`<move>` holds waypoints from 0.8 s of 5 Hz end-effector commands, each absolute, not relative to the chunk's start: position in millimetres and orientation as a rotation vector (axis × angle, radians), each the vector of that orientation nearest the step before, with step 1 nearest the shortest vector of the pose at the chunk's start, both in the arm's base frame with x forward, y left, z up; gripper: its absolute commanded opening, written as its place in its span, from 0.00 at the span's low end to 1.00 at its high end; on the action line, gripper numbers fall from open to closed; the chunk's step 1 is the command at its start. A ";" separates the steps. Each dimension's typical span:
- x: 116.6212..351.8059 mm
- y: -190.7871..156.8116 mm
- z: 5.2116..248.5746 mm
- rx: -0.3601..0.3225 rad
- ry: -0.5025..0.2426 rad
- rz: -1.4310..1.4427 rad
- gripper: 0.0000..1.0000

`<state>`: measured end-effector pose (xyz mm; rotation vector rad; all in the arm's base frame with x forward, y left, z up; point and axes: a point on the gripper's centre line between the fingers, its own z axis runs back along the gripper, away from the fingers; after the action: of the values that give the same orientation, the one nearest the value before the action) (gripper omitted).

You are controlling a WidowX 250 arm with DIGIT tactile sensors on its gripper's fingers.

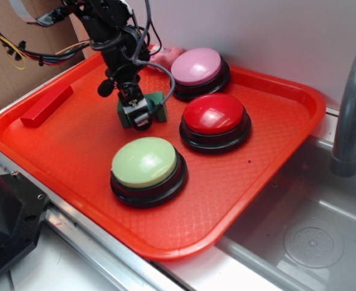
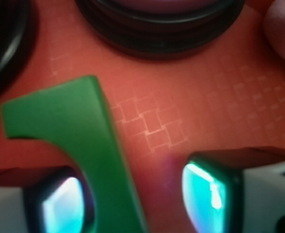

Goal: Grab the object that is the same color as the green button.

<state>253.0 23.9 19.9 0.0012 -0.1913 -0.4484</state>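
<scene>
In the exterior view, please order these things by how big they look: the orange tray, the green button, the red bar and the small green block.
Largest to smallest, as they look:
1. orange tray
2. green button
3. red bar
4. small green block, partly hidden by the gripper, so its place after the bar is unsure.

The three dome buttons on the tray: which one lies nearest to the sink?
The red button. It sits closest to the tray's right edge beside the sink; the green button and pink button lie further left.
</scene>
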 end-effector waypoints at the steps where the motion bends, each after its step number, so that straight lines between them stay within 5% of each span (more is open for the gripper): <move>1: 252.5 19.8 57.8 0.013 -0.254 -0.450 0.00; 2: 243.6 16.5 87.6 0.048 -0.233 -0.412 0.00; 4: 200.0 -1.3 140.9 -0.025 -0.193 -0.194 0.00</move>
<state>194.3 1.8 132.6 -0.0296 -0.1770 -0.1782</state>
